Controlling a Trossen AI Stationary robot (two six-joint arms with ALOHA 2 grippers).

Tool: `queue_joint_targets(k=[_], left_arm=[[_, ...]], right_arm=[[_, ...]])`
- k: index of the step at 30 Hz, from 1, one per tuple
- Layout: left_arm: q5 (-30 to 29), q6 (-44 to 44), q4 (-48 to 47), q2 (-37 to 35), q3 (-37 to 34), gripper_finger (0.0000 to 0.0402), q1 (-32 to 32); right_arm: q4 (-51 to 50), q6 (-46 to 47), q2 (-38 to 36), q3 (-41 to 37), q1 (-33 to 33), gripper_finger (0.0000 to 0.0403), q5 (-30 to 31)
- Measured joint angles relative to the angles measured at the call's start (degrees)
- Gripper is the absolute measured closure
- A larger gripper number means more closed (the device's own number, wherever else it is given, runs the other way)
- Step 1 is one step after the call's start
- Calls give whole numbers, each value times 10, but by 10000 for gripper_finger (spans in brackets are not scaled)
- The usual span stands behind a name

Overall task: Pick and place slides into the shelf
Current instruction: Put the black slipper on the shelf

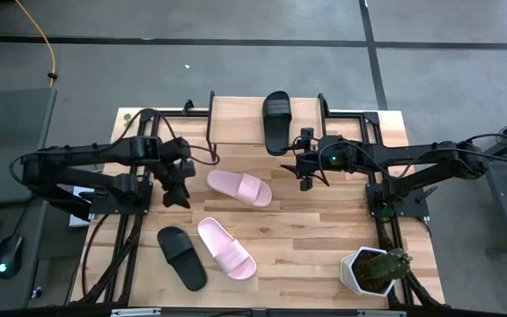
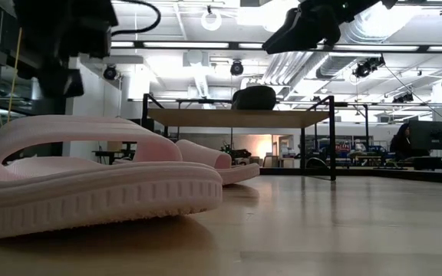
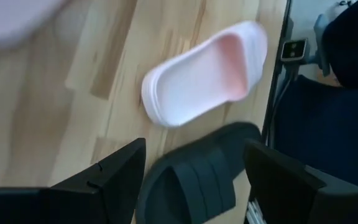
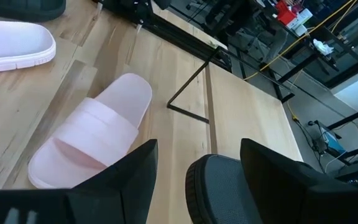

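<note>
Nearest on the desk (image 1: 324,255) lie a black slide (image 1: 181,257) and a pink slide (image 1: 227,248); the left hand (image 1: 176,187) hangs above them, fingers apart and empty. Mid-desk lies a second pink slide (image 1: 238,188). Farther back, the right hand (image 1: 307,167), open and empty, hovers beside the shelf (image 1: 236,123) bearing the other black slide (image 1: 276,121), which a careless swing could knock off.

Two black slides are counted, one (image 1: 276,121) on the single shelf (image 1: 236,119) and one (image 1: 182,257) on the table. Two pink slides (image 1: 238,187) (image 1: 226,248) are counted. One potted plant (image 1: 378,270) and two grippers (image 1: 176,189) (image 1: 307,169) are seen.
</note>
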Motion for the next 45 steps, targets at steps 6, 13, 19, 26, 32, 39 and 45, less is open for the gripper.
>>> queue_joint_targets(k=[6, 13, 19, 26, 32, 39, 45], left_arm=[[16, -22, 27, -35, -65, 144, 0], [53, -69, 69, -94, -136, 144, 0], [62, -96, 62, -139, -169, 144, 0], [64, -136, 65, -187, -198, 144, -1], [62, -175, 83, -207, -205, 144, -40], [5, -231, 129, -204, -205, 144, -126], [-37, -264, 123, -205, -205, 144, -177]], right_arm=[[-6, 9, 0, 0, 0, 182, 0], [-10, 15, 0, 0, 0, 182, 0], [-10, 19, 0, 0, 0, 182, 0], [-10, 19, 0, 0, 0, 182, 0], [-10, 19, 0, 0, 0, 182, 0], [-10, 24, 0, 0, 0, 182, 0], [-10, 24, 0, 0, 7, 182, 0]])
